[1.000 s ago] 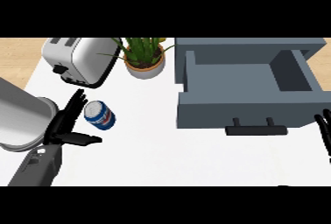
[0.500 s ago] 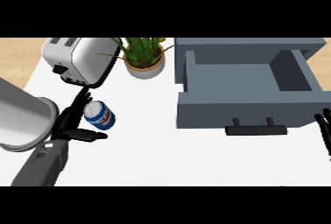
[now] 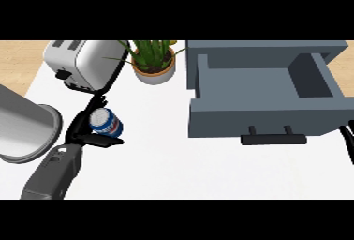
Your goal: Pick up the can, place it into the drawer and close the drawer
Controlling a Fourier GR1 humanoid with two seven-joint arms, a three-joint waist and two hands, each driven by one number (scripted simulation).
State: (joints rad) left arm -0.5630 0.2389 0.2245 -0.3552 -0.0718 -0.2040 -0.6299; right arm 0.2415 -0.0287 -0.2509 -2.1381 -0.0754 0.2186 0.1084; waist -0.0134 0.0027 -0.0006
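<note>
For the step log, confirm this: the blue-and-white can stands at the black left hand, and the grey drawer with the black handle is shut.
Not shut: the head view shows the grey drawer pulled open. The blue-and-white can does stand at the black left hand.

We see the left hand set against the can at the left of the white counter. Its fingers run straight along the can's left side, and the thumb juts rightward just on the can's near side. The blue and white can stands on the counter. A large grey metal vessel sits at the left edge. Farther back are a toaster and a potted plant. On the right the grey drawer stands open, its black handle facing near. A sliver of the right hand shows at the right edge, beside the drawer's front.
</note>
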